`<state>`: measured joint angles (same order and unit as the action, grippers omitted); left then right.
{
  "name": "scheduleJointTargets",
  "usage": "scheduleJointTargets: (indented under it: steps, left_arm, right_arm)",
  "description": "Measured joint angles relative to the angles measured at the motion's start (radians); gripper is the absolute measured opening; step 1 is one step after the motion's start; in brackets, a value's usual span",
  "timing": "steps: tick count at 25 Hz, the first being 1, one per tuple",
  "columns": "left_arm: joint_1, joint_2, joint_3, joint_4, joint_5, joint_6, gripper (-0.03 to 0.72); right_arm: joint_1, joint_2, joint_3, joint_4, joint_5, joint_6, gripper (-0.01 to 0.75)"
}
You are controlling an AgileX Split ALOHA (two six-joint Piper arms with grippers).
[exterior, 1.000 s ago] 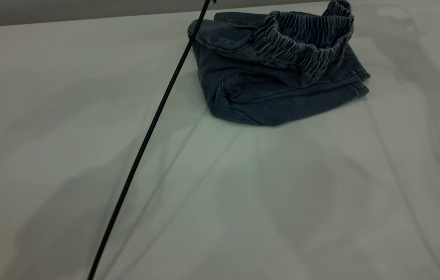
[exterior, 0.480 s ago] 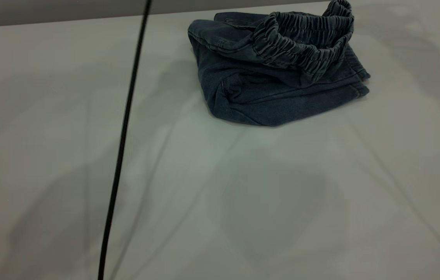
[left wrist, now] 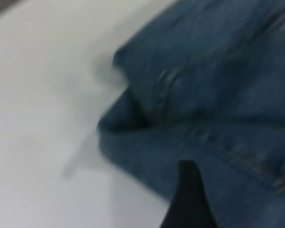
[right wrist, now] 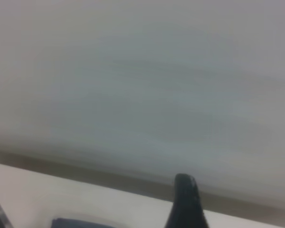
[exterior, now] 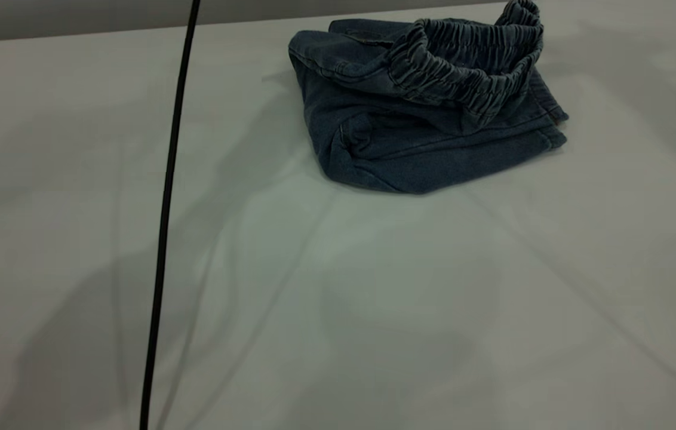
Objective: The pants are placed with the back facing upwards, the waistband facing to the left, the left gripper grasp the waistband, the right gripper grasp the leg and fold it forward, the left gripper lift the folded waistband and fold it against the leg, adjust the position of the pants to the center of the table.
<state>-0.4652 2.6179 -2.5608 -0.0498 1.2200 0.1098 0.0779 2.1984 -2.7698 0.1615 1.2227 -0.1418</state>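
Sitting folded in a compact bundle at the far side of the white bench [exterior: 374,310], the short blue denim pants [exterior: 421,149] are carrying their ruched elastic waistband [exterior: 463,65] on top, the left gripper [left wrist: 187,199] hovering just over the denim, the right gripper [right wrist: 185,199] pointing away, and I cannot tell how either is set.
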Motion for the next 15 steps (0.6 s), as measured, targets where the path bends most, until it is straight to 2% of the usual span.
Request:
scheduleJointTargets:
  steps: [15]
  left_arm:
    - [0.001, -0.223, 0.393, 0.028, -0.002, -0.012, 0.466]
  right_arm:
    - [-0.049, 0.019, 0.013, -0.001, -0.001, -0.007, 0.425]
